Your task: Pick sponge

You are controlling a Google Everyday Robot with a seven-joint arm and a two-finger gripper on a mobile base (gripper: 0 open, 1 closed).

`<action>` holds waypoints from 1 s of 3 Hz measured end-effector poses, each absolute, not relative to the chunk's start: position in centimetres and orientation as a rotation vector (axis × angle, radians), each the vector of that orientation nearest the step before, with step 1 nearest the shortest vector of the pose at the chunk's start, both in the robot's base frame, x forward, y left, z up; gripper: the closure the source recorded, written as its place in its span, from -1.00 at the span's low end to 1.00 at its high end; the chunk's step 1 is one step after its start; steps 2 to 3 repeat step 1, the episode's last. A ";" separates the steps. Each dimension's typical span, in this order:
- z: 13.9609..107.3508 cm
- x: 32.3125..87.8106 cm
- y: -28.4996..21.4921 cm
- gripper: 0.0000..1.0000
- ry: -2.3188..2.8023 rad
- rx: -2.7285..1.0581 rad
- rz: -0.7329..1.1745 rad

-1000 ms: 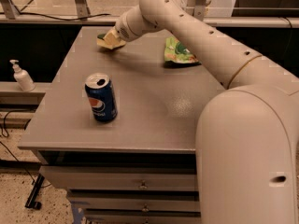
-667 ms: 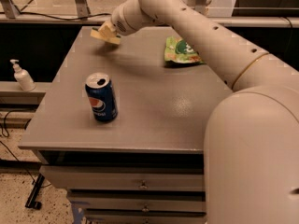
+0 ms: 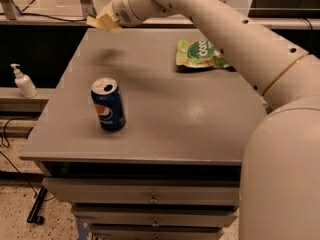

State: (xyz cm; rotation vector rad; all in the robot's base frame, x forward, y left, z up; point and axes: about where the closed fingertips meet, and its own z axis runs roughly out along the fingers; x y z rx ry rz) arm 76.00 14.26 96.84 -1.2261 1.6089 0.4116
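The sponge [image 3: 104, 23] shows its pale yellow foam side; it is held in the air above the far left part of the grey table [image 3: 165, 109]. My gripper [image 3: 106, 18] is at the end of the white arm, shut on the sponge, well above the tabletop. The sponge's shadow falls on the table below it. The green scouring side is hidden.
A blue soda can [image 3: 108, 104] stands upright at the table's front left. A glossy green snack pouch [image 3: 200, 54] lies at the far right. A white pump bottle [image 3: 23, 81] stands on a ledge to the left. Drawers [image 3: 150, 196] sit under the tabletop.
The gripper has lifted the sponge off the table and carried it up and to the left. The can and pouch have not moved.
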 end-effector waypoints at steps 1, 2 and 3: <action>96.8 76.0 14.3 1.00 1.609 -1.226 0.412; 96.8 76.0 14.3 1.00 1.609 -1.226 0.412; 96.8 76.0 14.3 1.00 1.609 -1.226 0.412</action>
